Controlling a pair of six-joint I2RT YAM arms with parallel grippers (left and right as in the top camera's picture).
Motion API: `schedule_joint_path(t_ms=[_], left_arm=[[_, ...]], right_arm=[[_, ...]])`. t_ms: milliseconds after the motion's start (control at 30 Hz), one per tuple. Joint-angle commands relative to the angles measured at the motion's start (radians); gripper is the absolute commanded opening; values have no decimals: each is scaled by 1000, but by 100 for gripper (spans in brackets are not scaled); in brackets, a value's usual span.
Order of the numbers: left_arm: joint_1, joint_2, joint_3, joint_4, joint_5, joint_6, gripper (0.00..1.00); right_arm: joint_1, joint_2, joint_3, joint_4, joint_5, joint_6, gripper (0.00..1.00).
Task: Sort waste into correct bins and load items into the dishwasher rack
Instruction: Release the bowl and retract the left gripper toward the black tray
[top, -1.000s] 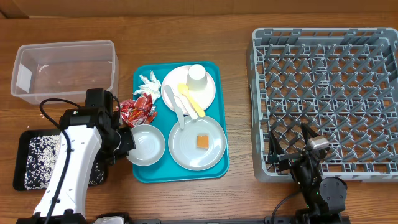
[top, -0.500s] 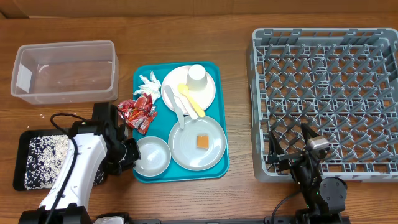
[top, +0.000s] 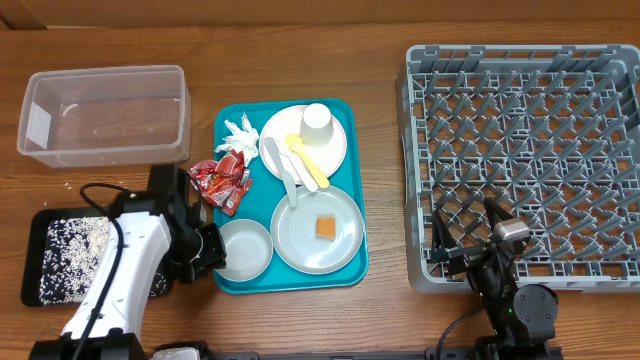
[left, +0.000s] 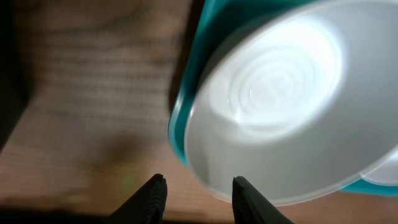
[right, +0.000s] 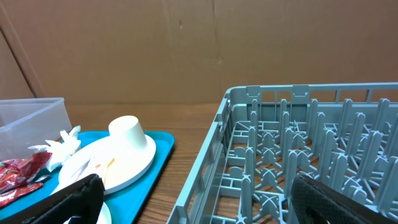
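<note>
1. Here, the small white bowl (top: 245, 248) sat in the near-left corner of the teal tray (top: 222, 130).
2. The left gripper (left: 198, 193) was at its rim, jaws narrowly parted, gripping nothing.
3. Print on the red wrappers (top: 222, 180) was too small to read.
4. The right gripper (right: 199, 199) gaped wide at the near edge of the dishwasher rack (top: 520, 150).

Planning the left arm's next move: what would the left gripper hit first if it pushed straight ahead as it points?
The small white bowl, whose rim lies just ahead of the open left gripper, on the teal tray at its corner. How near is unclear; they may already touch.
</note>
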Motion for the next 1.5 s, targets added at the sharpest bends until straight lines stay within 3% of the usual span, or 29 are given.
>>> schedule_joint_path(t_ms=[0,433,633,667,700,733,1000,1200,1467], left_arm=[[-2,-1,114,-52,11,8,39],[-1,-26,424,-280,1,47,61],[1,-209,453,-299,-5,47,65],[1,-245,453,-299,-10,47,71],[1,-280,453,-300,-18,47,89],[1,-311,453,-300,-26,47,100],[1,-450,452,-308,-58,46,100],[1,-446,431,-278,-156,43,100],[1,-399,409,-195,-309,-181,100]], right_arm=[[6,-10,-10,5,14,-3,100],[6,-10,-10,5,14,-3,100],[6,-10,-10,5,14,-3,100],[6,-10,-10,5,14,-3,100],[6,-10,-10,5,14,-3,100],[6,-10,-10,5,14,-3,100],[6,-10,-10,72,-61,23,100],[6,-10,-10,206,-434,304,100],[6,-10,-10,463,-482,558,100]])
